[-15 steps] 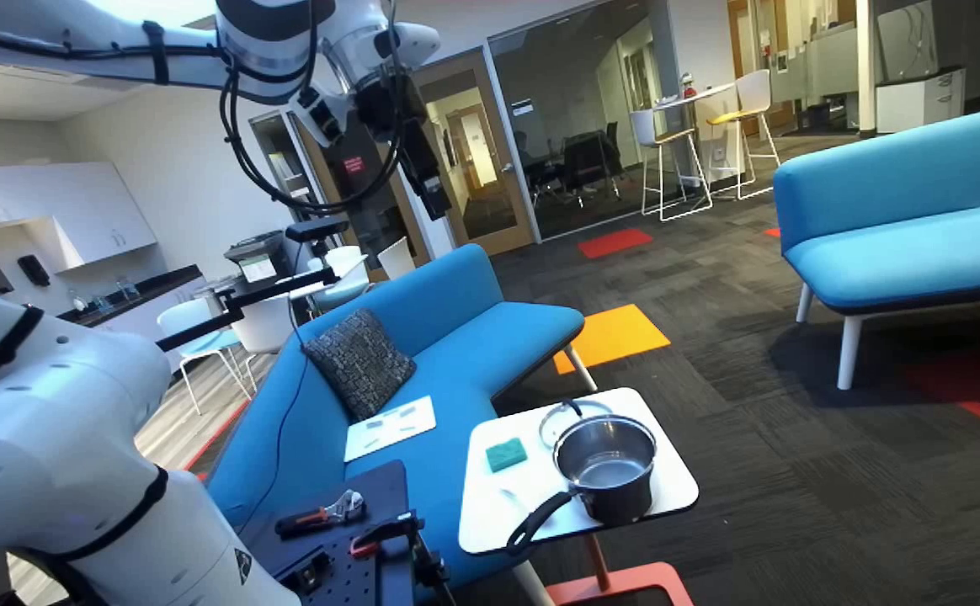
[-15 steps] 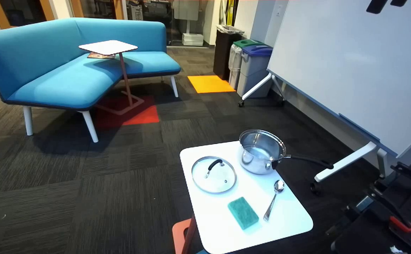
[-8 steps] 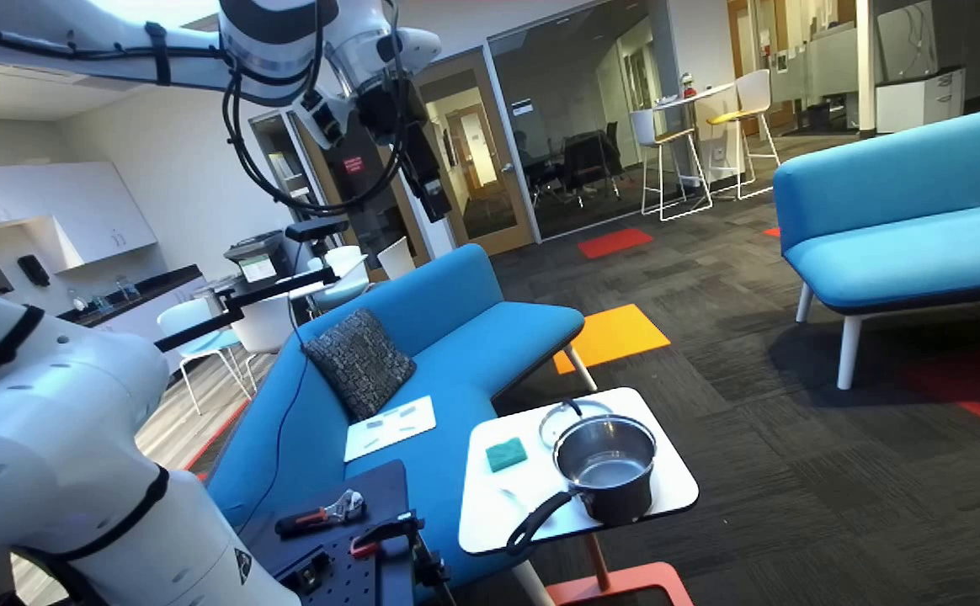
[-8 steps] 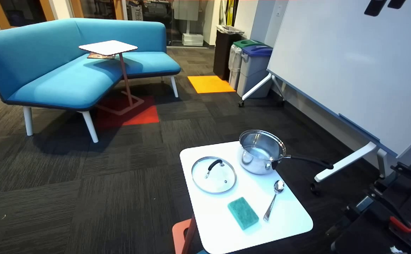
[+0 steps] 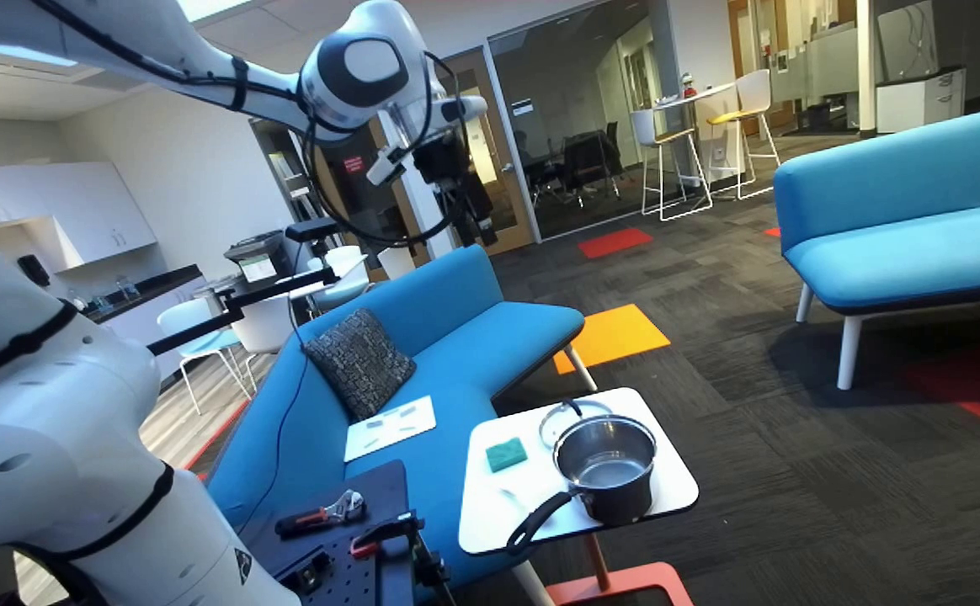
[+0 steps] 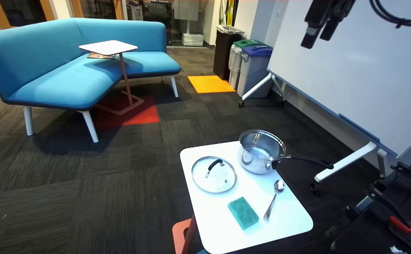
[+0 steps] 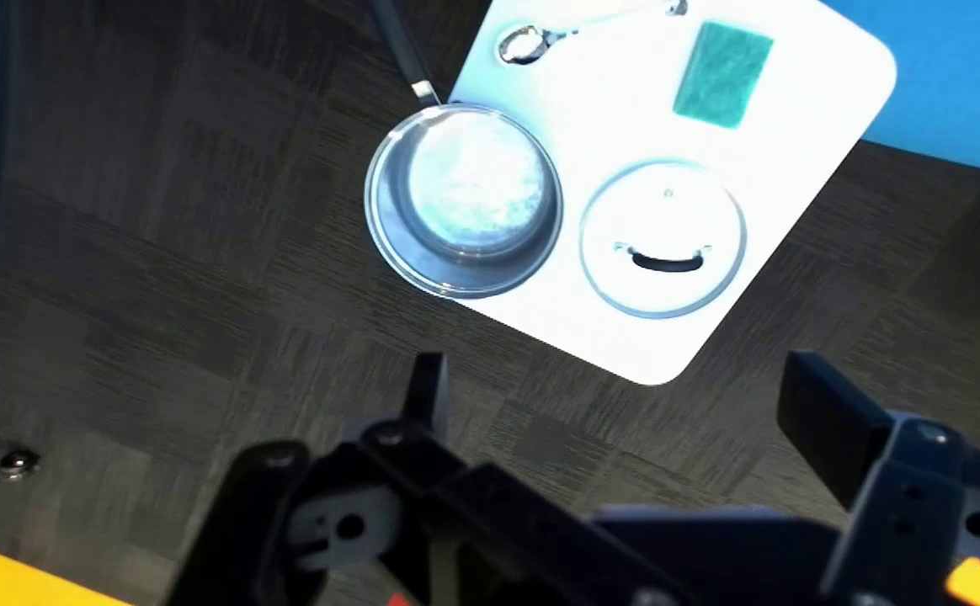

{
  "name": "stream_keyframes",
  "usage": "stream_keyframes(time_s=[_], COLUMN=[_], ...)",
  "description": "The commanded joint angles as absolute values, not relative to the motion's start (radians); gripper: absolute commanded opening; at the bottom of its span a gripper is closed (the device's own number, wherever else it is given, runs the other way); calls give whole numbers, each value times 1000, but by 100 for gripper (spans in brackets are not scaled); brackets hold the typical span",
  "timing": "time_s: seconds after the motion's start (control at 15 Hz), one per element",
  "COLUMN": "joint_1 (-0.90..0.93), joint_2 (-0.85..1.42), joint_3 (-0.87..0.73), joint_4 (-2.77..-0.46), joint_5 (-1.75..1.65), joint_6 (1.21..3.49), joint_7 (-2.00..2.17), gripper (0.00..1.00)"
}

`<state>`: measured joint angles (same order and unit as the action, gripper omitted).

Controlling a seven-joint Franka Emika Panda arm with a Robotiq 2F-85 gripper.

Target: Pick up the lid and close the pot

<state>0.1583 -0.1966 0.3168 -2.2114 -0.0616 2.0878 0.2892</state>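
Observation:
The lid is round, see-through and silvery-rimmed, with a black arched handle. It lies flat, handle up, on the white table, beside the pot, in an exterior view and the wrist view. In an exterior view the lid is partly hidden behind the pot. The pot is shiny steel, upright and uncovered, with a long black handle; it also shows in the wrist view and an exterior view. My gripper is open and empty, high above the table; it shows in both exterior views.
A green sponge and a metal spoon lie on the same small table. A blue sofa adjoins the table. A whiteboard stands behind the pot's side. A dark bench with tools is by the robot base.
The arm and gripper have moved right and slightly down in an exterior view, and further into the picture from the top right elsewhere. The lid and pot have not moved.

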Motion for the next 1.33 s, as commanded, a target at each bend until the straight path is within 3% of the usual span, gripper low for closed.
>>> stream_keyframes(time_s=[0.0,0.2,0.67,1.27], joint_1=[192,218,230,255], joint_2=[-23,79,87,471], joint_3=[308,302,287,288], joint_4=[-2126,-2075,-2087,-1964], joint_5=[-78,-118,-100,-150], joint_6=[2189,2206,2213,2390], joint_7=[243,248,231,-249], gripper=[100,100,100,100])
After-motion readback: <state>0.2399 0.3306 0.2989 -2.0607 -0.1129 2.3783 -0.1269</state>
